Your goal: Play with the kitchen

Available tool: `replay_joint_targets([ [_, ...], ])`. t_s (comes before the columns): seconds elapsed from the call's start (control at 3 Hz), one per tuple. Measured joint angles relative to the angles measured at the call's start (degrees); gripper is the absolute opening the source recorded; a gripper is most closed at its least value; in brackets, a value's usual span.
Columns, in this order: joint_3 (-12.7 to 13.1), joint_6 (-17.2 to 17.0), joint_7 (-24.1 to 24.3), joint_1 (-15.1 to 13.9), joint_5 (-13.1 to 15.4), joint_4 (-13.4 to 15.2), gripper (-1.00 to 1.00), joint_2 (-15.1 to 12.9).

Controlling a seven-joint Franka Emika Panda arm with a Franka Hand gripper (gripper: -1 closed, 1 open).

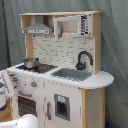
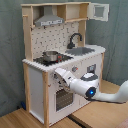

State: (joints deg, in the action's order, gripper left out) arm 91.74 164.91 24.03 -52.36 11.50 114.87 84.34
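Kitchen (image 2: 65, 60), claw (image 2: 54, 74) at oven front, grip state indiscernible, arm base cropped

White rounded arm (image 2: 100, 92), smooth glossy segments, dark joint cap with small blue light (image 2: 91, 92)

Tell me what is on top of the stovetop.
A small metal pot sits on the stovetop, at the left in the first exterior view. The burner under it is covered by the pot, and its inside cannot be seen.
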Motion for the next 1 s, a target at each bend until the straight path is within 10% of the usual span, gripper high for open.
replay_joint_targets([
  [1.0,-0.2,-13.1,-3.9,10.2,0.5,4.1,1.0,0.0],
])
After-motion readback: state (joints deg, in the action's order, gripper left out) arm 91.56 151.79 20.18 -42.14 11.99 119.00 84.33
